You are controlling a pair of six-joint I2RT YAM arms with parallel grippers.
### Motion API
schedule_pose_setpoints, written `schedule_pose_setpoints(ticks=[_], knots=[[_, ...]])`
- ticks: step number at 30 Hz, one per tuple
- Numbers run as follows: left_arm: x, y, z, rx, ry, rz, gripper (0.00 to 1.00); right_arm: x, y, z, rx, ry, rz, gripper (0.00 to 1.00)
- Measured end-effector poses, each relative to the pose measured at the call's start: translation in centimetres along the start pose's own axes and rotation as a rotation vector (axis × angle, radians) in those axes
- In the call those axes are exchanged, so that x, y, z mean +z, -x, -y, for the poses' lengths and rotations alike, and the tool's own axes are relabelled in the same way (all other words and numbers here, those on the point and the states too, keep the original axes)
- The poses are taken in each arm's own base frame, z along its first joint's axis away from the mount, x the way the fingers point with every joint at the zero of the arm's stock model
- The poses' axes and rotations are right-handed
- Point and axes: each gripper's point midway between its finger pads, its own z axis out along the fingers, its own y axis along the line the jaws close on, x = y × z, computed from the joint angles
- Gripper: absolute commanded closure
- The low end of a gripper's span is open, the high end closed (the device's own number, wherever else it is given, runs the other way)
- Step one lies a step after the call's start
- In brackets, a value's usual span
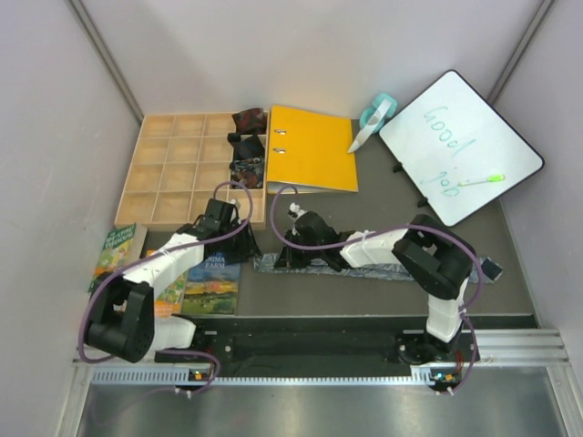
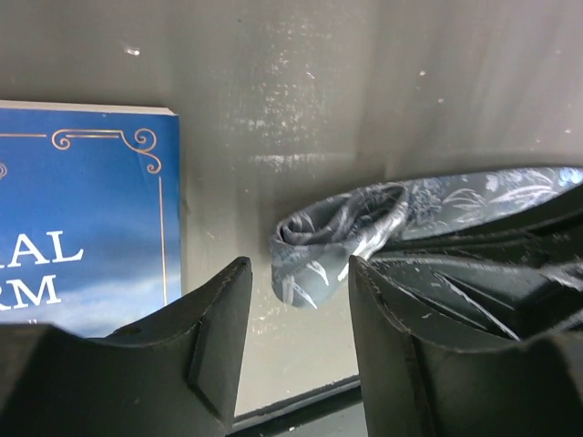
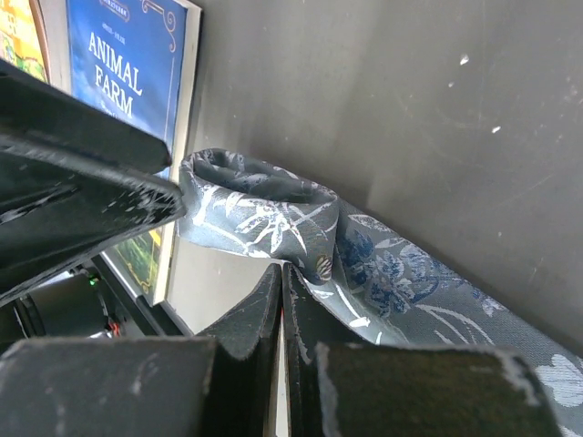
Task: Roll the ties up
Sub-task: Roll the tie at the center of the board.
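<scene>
Blue book (image 2: 82, 218): flat on the bench (image 2: 319, 91) at 9 o'clock of the action, near the curl but apart from it.
Left tool (image 2: 296, 273): half open and holding nothing. The curl sits right in its mouth, with 1 finger on either side.
Grey-blue tie (image 2: 337, 228): here's our tie, folk! It is stretched flat across the bench on the 9-to-3 line. Its 9 o'clock end is turned over into 1 loose first curl.
Right tool (image 3: 281, 282): squeezed narrow, at 3 o'clock of the curl. Its tips look to be nipping the tie's near edge just beside the fold.
Tray (image 1: 164, 177): up at 11 o'clock, with 3 small rolled ties (image 1: 246, 146) in its right-hand column.
Step in hand: I judge this is the opening turn. The roll is barely begun and nearly the whole length is left to wind.
Doing it well: close the left tool gently across the curl to keep it tight. Turn it toward 3 o'clock with both edges stacked square while the right tool keeps the flat run taut.
Watch for: slippery fabric. A loose core could spring open or wind into a cone.
</scene>
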Motion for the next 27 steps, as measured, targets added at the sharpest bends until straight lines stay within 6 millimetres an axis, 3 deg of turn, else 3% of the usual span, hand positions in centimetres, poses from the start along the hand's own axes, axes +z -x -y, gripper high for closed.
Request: schedule_pose_setpoints(ticks=[15,23,27], knots=[[2.2,-1.3,-1.7,-0.016,0.046,-0.027,0.56,0.0,0.0,-0.4,0.0,0.025,-0.001,1.0],[2.8,-1.1,-1.4,-0.013,0.033,-0.019,0.78,-0.1,-0.1,-1.0,-0.001,0.059,-0.008,1.0],[2.9,-1.1,-1.5,-0.01,0.04,-0.015,0.81,-0.4,-0.3,-1.7,-0.002,0.1,-0.013,1.0]])
